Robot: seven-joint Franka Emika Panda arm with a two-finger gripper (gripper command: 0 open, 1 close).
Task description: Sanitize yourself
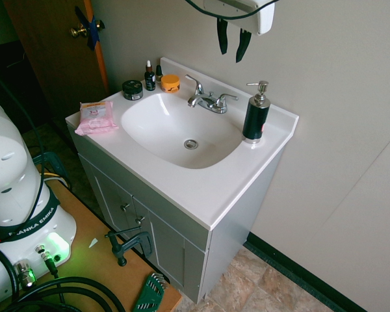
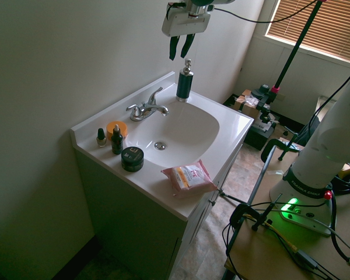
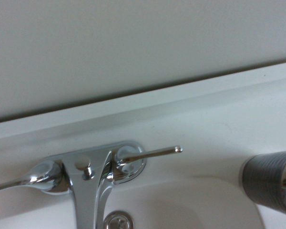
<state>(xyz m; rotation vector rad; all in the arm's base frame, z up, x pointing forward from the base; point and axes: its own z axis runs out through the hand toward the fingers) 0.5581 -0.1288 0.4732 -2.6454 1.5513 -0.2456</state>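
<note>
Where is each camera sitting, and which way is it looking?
First exterior view: high up, looking down at the sink past its cupboard doors; the robot's white base and its gripper show.
Second exterior view: high on the opposite side, looking down over the jars toward the window blinds; the base, arm and gripper show.
Wrist view: on the robot's wrist, looking down at the faucet and wall from close by; no robot parts show.
Shared: both exterior views show the pink packet.
</note>
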